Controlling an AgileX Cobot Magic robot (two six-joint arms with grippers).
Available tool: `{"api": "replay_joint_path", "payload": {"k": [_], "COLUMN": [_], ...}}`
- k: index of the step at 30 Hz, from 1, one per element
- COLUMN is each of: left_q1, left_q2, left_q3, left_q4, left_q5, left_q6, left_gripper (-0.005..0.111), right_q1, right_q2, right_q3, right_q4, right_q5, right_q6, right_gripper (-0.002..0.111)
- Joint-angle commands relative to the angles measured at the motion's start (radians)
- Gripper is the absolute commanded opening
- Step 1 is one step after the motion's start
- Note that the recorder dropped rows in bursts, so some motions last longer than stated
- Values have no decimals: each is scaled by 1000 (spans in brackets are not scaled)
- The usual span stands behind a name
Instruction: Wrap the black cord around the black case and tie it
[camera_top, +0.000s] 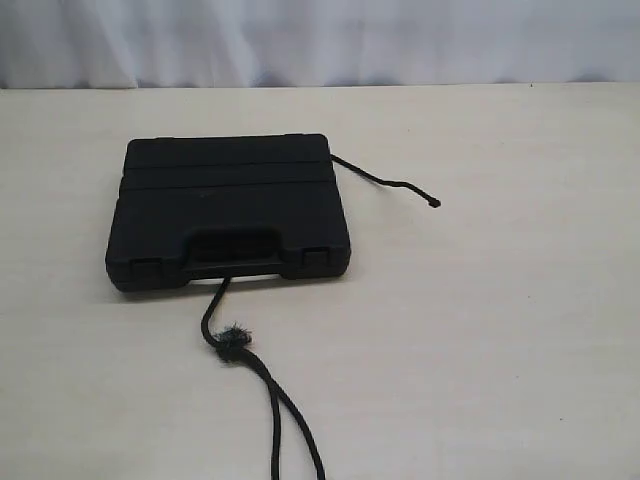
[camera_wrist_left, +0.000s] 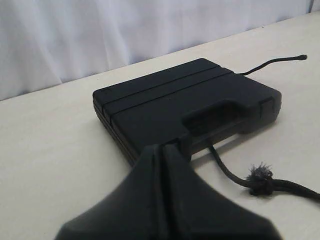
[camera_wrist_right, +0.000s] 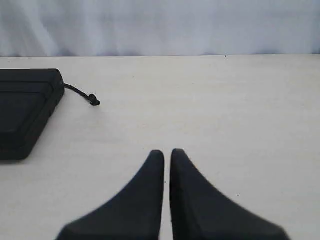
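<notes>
The black case (camera_top: 230, 205) is lying flat on the surface (camera_top: 500, 350). The black cord (camera_top: 235, 340) is coming out from under its handle side and its far corner. The left claw (camera_wrist_left: 161, 150) is sitting pressed together and the right claw (camera_wrist_right: 166, 155) is slightly open, both pinching nothing.
</notes>
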Motion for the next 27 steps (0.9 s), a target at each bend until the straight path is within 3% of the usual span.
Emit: {"api": "replay_joint_path", "payload": {"k": [1, 10, 14, 16, 22, 27], "left_q1": [1, 1, 1, 1, 1, 1], "left_q2": [-2, -2, -2, -2, -2, -2], "left_q3": [2, 2, 2, 2, 2, 2], "left_q4": [-1, -16, -140, -236, -346, -341], "left_q5": [-7, -136, -216, -322, -594, -766], "left_q6": [-4, -4, -26, -26, -52, -311], "left_gripper": [0, 0, 0, 0, 0, 0], "right_q1": [-1, -1, -1, -1, -1, -1], "right_q2": [-3, -3, -3, -3, -3, -3], "right_q3": [1, 1, 1, 1, 1, 1], "right_q4": [0, 0, 0, 16, 379, 629], "right_q5": [1, -36, -94, -159, -455, -678], "right_q6": [-7, -11, -7, 4, 32, 100], "right_gripper": [4, 4, 4, 4, 4, 4]}}
